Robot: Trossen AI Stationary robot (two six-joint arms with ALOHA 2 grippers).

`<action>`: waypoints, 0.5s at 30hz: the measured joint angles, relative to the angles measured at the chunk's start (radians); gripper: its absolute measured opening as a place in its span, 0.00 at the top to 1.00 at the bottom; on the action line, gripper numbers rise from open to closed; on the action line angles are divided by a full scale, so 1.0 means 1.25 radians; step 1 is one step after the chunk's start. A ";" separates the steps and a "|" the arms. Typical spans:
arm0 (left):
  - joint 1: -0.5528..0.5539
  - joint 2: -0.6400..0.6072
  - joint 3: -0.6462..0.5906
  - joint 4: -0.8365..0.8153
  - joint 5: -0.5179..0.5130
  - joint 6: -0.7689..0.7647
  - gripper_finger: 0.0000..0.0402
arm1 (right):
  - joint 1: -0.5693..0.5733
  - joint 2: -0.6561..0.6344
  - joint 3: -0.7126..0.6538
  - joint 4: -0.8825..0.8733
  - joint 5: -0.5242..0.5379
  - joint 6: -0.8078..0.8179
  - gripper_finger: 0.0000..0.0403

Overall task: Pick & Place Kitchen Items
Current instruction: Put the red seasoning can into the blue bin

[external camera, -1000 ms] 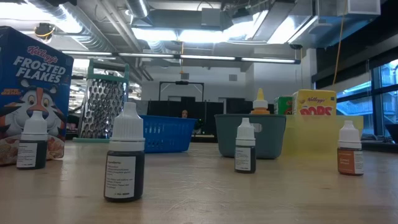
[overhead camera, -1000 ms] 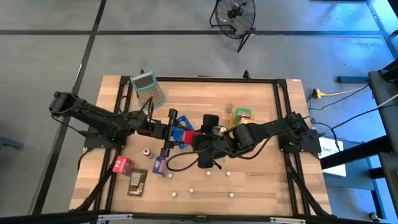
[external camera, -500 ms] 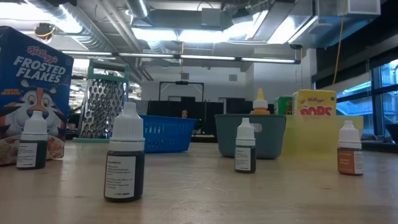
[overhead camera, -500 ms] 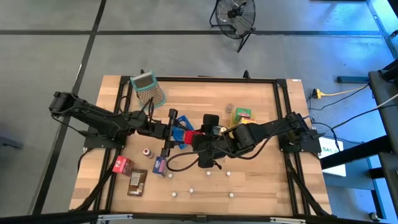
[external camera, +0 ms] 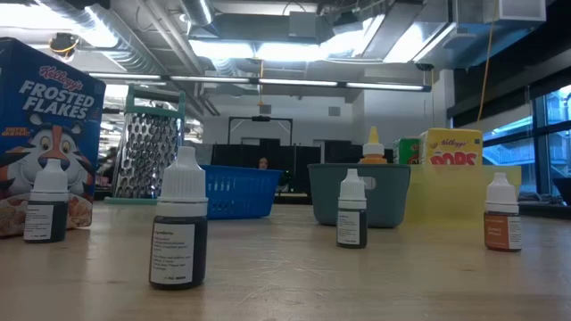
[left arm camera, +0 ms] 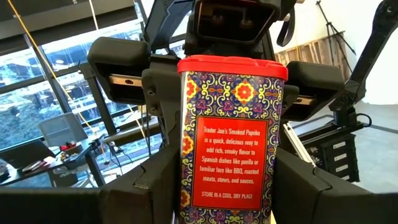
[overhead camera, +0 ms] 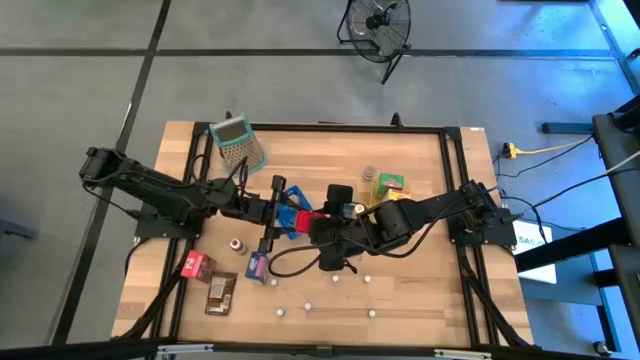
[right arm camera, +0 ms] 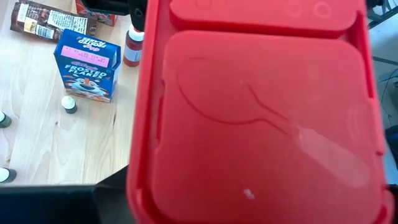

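Left gripper (left arm camera: 230, 186): we see it clamped on the paprika tin (left arm camera: 231, 137).
Right gripper (overhead camera: 318, 232): meets the tin's red lid (right arm camera: 261, 118); we cannot tell its grip.

A red-lidded smoked paprika tin (left arm camera: 231, 137) stands upright between the left end effector's (left arm camera: 217, 193) fingers.

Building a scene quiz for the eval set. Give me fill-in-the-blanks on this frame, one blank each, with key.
1. The tin clamped in the left gripper, with the right gripper meeting it over the middle of the table, has a ____ lid.
2. In the low view, the cereal box at the far left reads Frosted ____.
3. In the low view, the basket next to the grater is ____.

Missing words: red; Flakes; blue
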 joint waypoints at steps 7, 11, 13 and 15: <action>0.000 0.000 0.000 -0.005 -0.003 0.000 0.51 | 0.000 0.000 0.000 -0.002 0.000 0.000 0.51; 0.000 0.000 -0.001 -0.014 -0.006 -0.001 0.48 | 0.001 0.000 0.000 -0.010 0.002 0.000 0.51; 0.000 0.000 -0.002 -0.019 -0.006 -0.007 0.44 | 0.001 -0.001 0.000 -0.007 0.004 0.000 0.51; -0.001 0.000 -0.002 -0.015 -0.024 -0.019 0.41 | 0.001 -0.001 0.000 -0.006 0.003 0.000 0.51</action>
